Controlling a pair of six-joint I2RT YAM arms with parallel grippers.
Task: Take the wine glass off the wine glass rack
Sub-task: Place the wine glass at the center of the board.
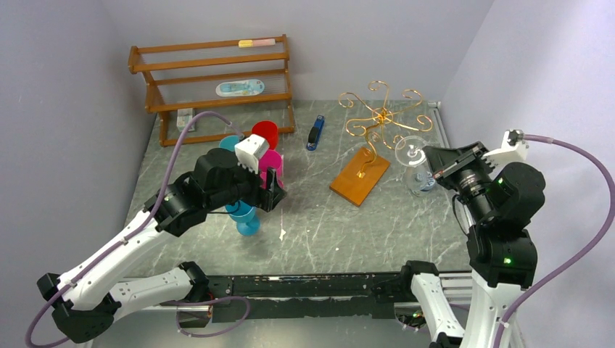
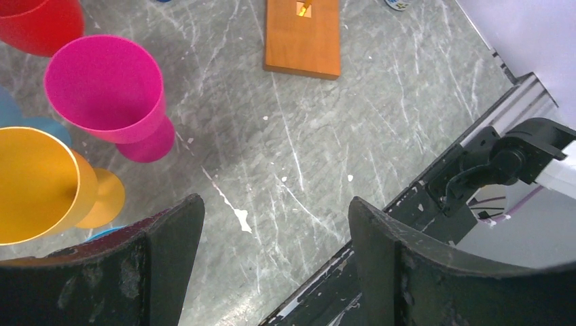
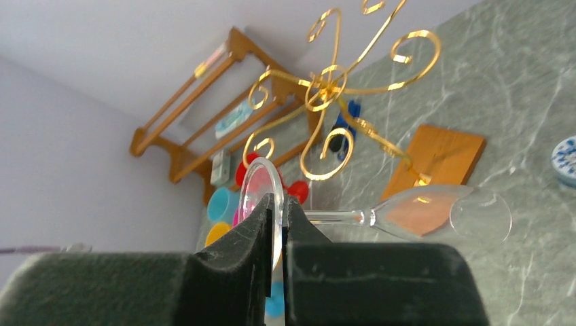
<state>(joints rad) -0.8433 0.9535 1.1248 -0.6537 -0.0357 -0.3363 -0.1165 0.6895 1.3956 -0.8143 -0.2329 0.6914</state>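
The wine glass rack point(image 1: 381, 116) is a gold wire stand with scroll arms on an orange-brown wooden base point(image 1: 360, 176), at the back middle of the table. The clear wine glass point(image 1: 415, 156) hangs just right of the rack, bowl downward. My right gripper point(image 3: 278, 204) is shut on the glass's round foot point(image 3: 260, 183), with the stem point(image 3: 339, 217) and bowl point(image 3: 435, 214) hanging down. The foot sits close under the nearest gold curl point(image 3: 261, 146), a small gap between them. My left gripper point(image 2: 275, 210) is open and empty over the table's near edge, far from the rack.
A brown slatted shelf point(image 1: 214, 80) stands at the back left. Pink point(image 2: 109, 95), red point(image 2: 34, 24) and yellow point(image 2: 34, 183) cups cluster by the left arm. A blue stapler point(image 1: 315, 133) lies to the right of them. A small blue-white dish point(image 3: 564, 159) lies under the glass's bowl.
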